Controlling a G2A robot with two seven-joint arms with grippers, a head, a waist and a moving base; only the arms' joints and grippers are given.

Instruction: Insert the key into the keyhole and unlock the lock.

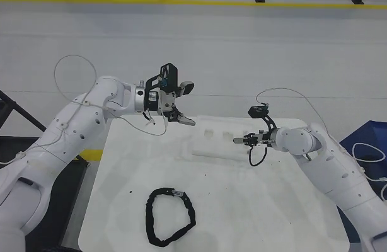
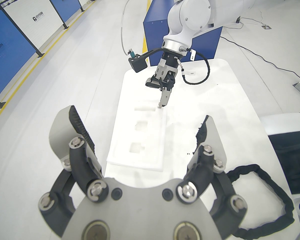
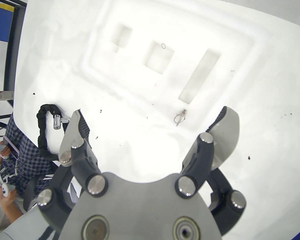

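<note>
The right gripper (image 3: 151, 114), spread wide, hangs over the key (image 3: 180, 118) on the foam tray (image 1: 212, 148) at the counter's (image 1: 275, 214) 12 o'clock. Best to centre it on the key's bow before closing. The lock (image 1: 170, 216) lies at 7 o'clock.

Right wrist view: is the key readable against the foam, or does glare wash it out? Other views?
Right wrist view: foam tray and table glare near-white, yet the key shows as a thin dark outline; table edges bow with lens distortion. Left wrist view: same washout, tray recesses faint. Top view: tray barely separates from the table, the black chain lock stands out.
</note>
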